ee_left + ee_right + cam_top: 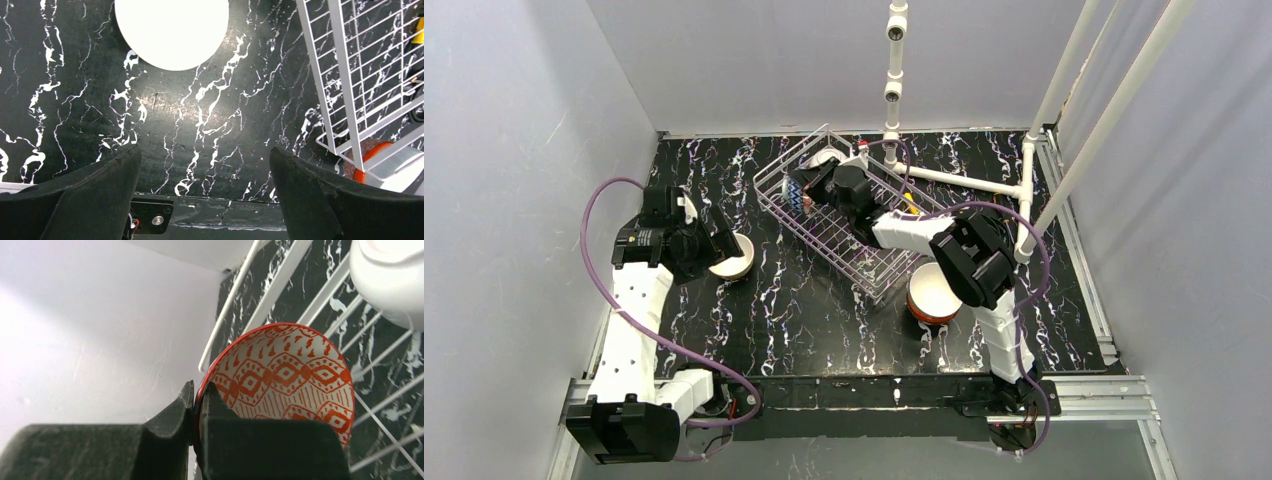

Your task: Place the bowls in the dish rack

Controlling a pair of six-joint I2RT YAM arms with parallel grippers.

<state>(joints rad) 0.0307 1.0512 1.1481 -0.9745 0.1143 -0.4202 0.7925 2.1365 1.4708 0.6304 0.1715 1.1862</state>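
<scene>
The wire dish rack [879,262] stands at the table's centre back. My right gripper [812,190] reaches into its far left end, shut on the rim of a red-orange patterned bowl [796,194] held on edge. In the right wrist view the fingers [172,415] pinch that bowl's [285,375] rim. A white bowl [825,157] lies in the rack beside it and also shows in the right wrist view [390,280]. My left gripper [722,246] is open and empty beside a white-inside bowl [736,256], which lies ahead of its fingertips in the left wrist view [172,30].
A bowl with a reddish-brown outside [933,294] sits on the table by the rack's near corner, under my right forearm; its orange rim shows in the left wrist view [367,157]. A white pipe frame [969,182] stands behind and right of the rack. Grey walls enclose the table.
</scene>
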